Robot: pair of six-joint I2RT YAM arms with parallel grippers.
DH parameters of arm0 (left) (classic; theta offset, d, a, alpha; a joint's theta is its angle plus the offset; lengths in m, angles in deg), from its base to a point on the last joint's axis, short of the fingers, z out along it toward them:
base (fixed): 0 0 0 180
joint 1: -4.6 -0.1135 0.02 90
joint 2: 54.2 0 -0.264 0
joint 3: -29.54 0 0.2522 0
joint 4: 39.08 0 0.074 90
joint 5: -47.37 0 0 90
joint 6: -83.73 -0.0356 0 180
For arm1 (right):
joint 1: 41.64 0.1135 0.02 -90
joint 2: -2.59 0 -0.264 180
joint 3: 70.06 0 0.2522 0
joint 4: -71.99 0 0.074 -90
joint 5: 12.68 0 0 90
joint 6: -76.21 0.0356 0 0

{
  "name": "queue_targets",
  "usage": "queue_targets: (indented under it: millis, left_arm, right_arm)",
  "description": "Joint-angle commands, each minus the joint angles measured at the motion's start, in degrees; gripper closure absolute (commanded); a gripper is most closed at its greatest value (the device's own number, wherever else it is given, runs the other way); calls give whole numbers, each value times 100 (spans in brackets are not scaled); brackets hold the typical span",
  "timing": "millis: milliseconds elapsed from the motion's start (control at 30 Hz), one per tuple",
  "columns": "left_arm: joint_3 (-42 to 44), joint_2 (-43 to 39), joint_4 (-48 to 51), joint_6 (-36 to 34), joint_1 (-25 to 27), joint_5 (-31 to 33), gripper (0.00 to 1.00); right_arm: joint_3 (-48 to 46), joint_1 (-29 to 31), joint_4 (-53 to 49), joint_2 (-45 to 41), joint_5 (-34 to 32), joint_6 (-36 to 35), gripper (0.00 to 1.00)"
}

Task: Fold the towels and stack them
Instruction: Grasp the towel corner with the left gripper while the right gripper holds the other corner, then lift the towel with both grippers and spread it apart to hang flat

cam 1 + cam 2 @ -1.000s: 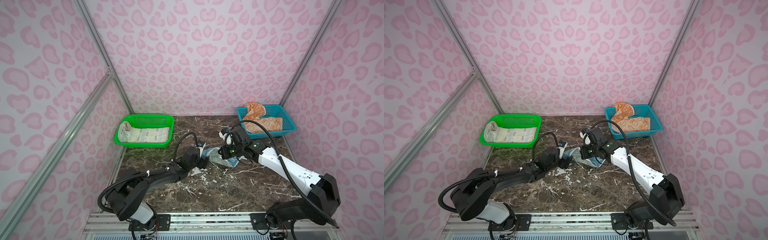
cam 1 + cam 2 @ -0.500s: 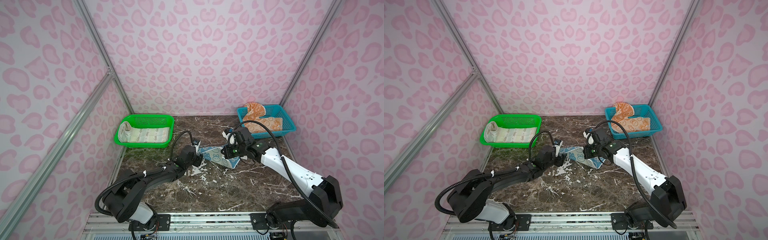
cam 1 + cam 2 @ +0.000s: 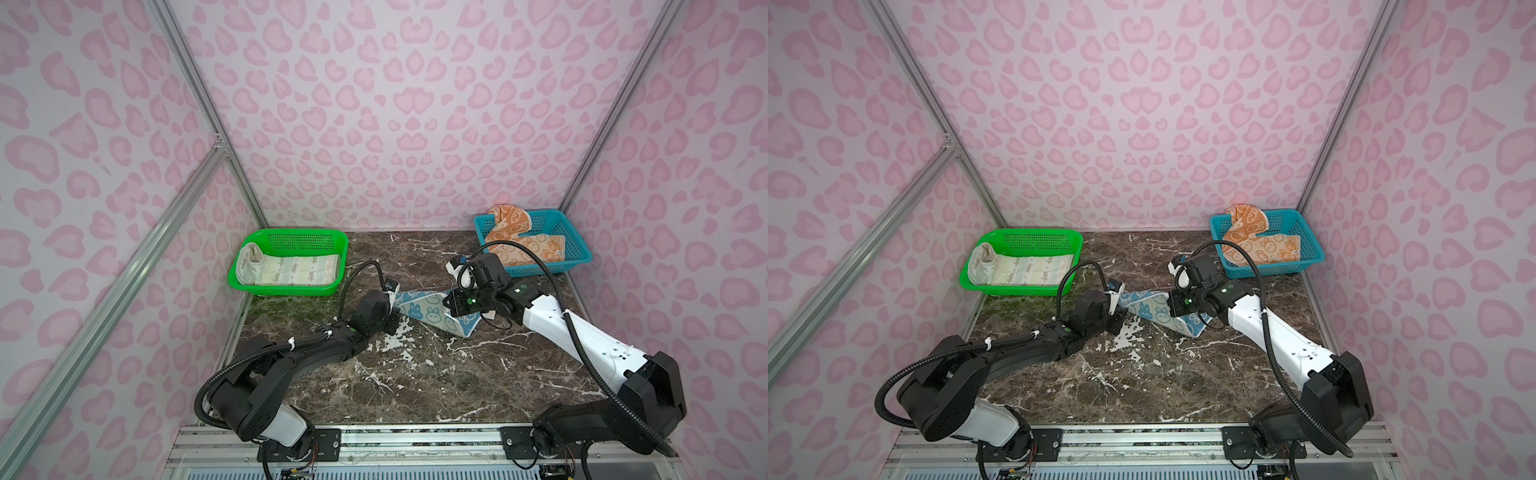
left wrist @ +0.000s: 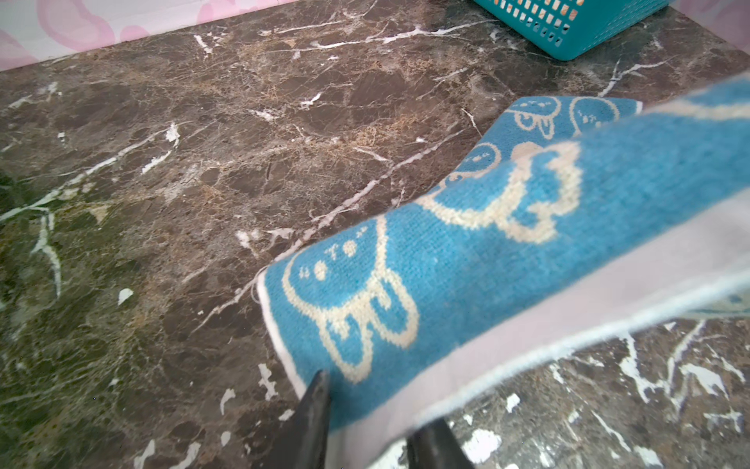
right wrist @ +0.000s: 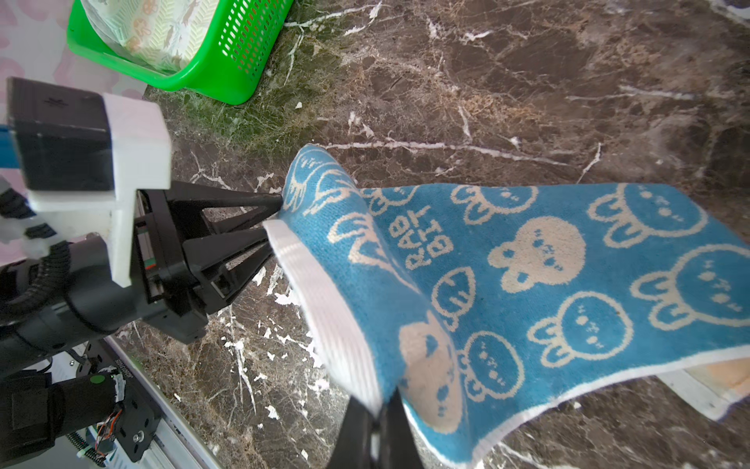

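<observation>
Hangs just twelve o'clock of table-centre, strung between both arms: blue towel [image 3: 424, 309], its low corner seemingly brushing the marble table [image 3: 415, 382]. Pinched tight at the three o'clock end, on the white hem, by the right gripper [image 5: 375, 422]. Straddled at the nine o'clock corner by the left gripper [image 5: 270, 221], jaws either side of the hem; cannot tell whether clamped. Looks light, limp and prone to sag or slip. Best taken at hemmed corners, through all layers. Elsewhere: white towel [image 3: 291, 270] in green basket [image 3: 291, 235] at ten o'clock, orange towel [image 3: 523, 249] in blue basket [image 3: 552, 270] at two o'clock.
</observation>
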Motion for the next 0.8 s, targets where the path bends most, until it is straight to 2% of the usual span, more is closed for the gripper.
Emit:
queue_targets:
  millis: [0,200,267,400,667,767]
  left_arm:
    - [-41,-15,53,-23,-29,-175,72]
    - [-75,-201,187,11,-151,-278,86]
    - [-131,-232,274,3,-191,-298,96]
    - [-396,-441,669,-132,-266,-381,96]
    - [-1591,-1131,1859,-954,-396,-234,96]
    - [-1876,-1489,2028,-1108,-407,176,97]
  right_arm:
    - [-11,-31,22,-13,9,-61,100]
    - [19,-76,-10,-12,9,-153,100]
    - [63,-76,-55,4,1,-219,100]
    - [188,-79,-207,11,-157,-429,100]
    - [834,-90,-509,-86,-557,-984,100]
    - [1123,-91,-624,-185,-696,-1201,100]
